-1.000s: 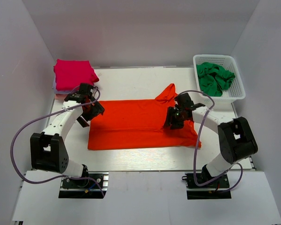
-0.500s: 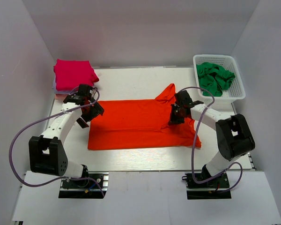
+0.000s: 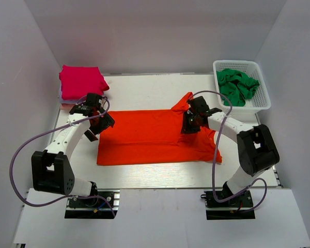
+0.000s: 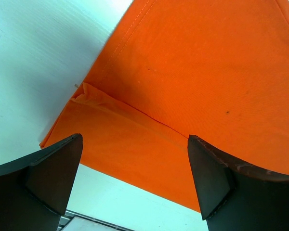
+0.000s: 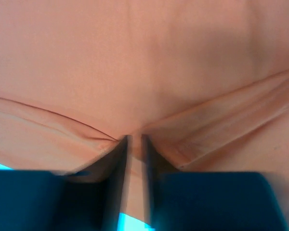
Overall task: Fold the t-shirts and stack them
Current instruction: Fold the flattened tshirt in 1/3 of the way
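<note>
The orange-red t-shirt point(image 3: 150, 135) lies spread across the middle of the table, its right end bunched. My right gripper point(image 3: 188, 124) is slightly open above its cloth point(image 5: 135, 144) near the right end, holding nothing, and folds run through the cloth below. My left gripper point(image 3: 99, 124) is open just above the shirt's left edge point(image 4: 135, 159), with nothing between its fingers. A folded magenta shirt point(image 3: 81, 81) lies on a pale lilac one at the back left. A crumpled green shirt point(image 3: 237, 86) sits in the basket.
A white plastic basket point(image 3: 263, 103) stands at the back right. The stack of folded shirts fills the back left corner. White walls enclose the table on three sides. Bare tabletop point(image 3: 144, 88) runs behind and in front of the orange-red shirt.
My right gripper has moved slightly back. The left gripper has barely moved.
</note>
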You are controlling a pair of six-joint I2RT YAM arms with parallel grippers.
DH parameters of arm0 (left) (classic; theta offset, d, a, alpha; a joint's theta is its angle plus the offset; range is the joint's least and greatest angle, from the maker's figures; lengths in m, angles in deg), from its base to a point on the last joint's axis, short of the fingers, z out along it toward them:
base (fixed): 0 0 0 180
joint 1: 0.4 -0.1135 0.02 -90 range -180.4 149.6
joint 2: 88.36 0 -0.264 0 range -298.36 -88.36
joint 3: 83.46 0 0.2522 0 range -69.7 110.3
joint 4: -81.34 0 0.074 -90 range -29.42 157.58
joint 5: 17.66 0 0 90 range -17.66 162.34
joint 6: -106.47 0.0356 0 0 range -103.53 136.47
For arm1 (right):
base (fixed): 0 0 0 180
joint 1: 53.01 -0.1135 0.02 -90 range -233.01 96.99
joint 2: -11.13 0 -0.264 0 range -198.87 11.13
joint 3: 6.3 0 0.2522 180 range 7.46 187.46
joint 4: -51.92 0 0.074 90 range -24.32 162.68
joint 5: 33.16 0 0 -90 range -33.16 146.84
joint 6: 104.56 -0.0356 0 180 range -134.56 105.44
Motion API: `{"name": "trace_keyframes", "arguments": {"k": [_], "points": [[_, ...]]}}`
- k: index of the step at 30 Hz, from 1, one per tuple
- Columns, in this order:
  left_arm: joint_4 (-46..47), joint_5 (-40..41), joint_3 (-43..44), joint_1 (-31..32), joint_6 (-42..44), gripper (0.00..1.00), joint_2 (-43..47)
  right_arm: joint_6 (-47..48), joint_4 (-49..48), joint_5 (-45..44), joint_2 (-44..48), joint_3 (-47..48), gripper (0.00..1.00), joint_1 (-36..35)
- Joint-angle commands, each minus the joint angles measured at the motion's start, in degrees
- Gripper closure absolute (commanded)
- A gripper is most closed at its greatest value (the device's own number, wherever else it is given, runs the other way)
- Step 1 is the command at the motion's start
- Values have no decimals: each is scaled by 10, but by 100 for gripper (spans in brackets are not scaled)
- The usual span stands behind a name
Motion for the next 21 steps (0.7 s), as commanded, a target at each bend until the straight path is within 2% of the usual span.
{"name": "trace_keyframes", "arguments": {"k": [1, 4, 5, 8, 11, 16, 18, 21], "points": [[2, 5, -5, -1, 9, 0, 28, 2, 6, -16, 38, -18, 66, -1], [7, 5, -5, -1, 9, 0, 22, -12, 31, -36, 50, -25, 54, -1], [7, 0, -5, -1, 9, 0, 22, -16, 41, -40, 53, -29, 46, -1], [13, 0, -11, -1, 9, 0, 16, -25, 38, -61, 69, -49, 42, -1], [19, -6, -12, -1, 14, 0, 16, -30, 33, -77, 66, -51, 42, 1], [19, -6, -12, -1, 14, 0, 11, -29, 12, -43, 35, -40, 43, 0], [19, -6, -12, -1, 14, 0, 11, -29, -2, -36, 29, -37, 46, -1], [19, -11, -17, -1, 14, 0, 11, -30, -21, -26, 19, -31, 60, 0]]}}
